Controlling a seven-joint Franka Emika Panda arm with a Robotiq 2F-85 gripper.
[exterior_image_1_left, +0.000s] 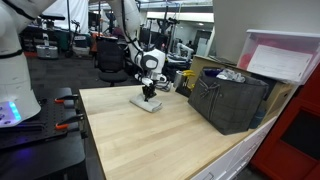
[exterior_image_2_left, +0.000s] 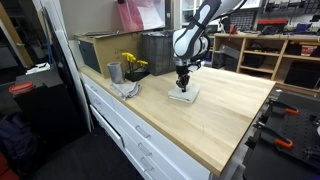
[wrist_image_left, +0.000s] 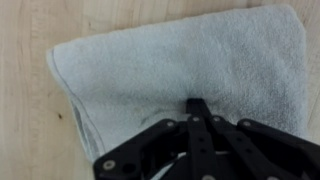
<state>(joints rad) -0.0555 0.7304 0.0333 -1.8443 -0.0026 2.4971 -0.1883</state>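
Even, diffuse light keeps the bench bright in both exterior views, with a faint shadow below the end effector. The wrist view is soft and blurry, the towel ahead of the end effector lacking sharp texture.

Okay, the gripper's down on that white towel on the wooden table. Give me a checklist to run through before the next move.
1. Gripper shut: ok, the jaws stand closed with the tips on the towel.
2. Cloth pinched in the jaws: cannot tell, the wrist view shows only a small pucker at the tips.
3. Towel folded and lying flat on the table: ok in both exterior views.
4. Towel fully on the table, away from its edges: ok.
5. Black crate apart from the towel: ok.
6. Metal cup apart from the towel: ok.
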